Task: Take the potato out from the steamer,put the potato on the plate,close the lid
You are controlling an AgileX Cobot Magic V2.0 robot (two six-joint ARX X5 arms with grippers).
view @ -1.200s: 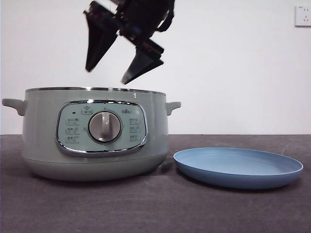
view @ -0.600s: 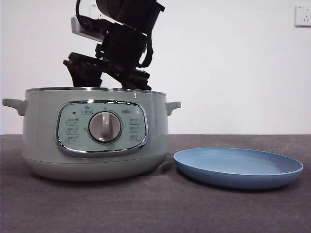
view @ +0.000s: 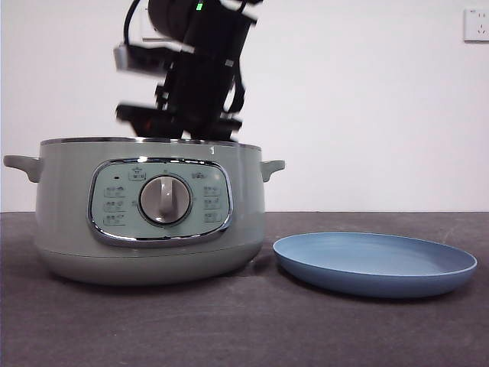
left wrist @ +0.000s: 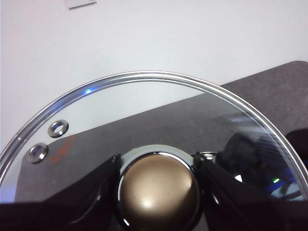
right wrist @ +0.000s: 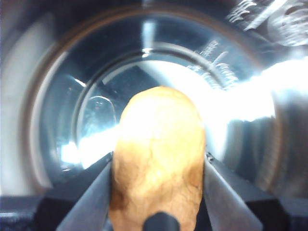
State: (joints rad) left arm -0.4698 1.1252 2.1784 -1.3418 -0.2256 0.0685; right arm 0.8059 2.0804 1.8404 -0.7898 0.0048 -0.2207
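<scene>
The potato (right wrist: 159,134), orange-brown and lumpy, lies on the shiny floor inside the steamer (view: 153,222). My right gripper (right wrist: 159,162) is down inside the pot, with one jaw close along each side of the potato, gripping it. In the front view only its dark arm (view: 195,69) shows above the pot's rim, and the potato is hidden. My left gripper (left wrist: 156,163) is shut on the knob (left wrist: 158,192) of the glass lid (left wrist: 144,106) and holds it up off the table, out of the front view. The light blue plate (view: 374,264) sits empty to the right of the steamer.
The steamer's side handles (view: 271,167) stick out at both sides. A wall socket (view: 475,24) is on the white wall behind. The steamer's reflective inner wall (right wrist: 250,110) surrounds the right gripper.
The right arm has come down from above the steamer into the pot, its open jaws dropping below the rim and closing on the potato. Steamer and plate have not moved.
</scene>
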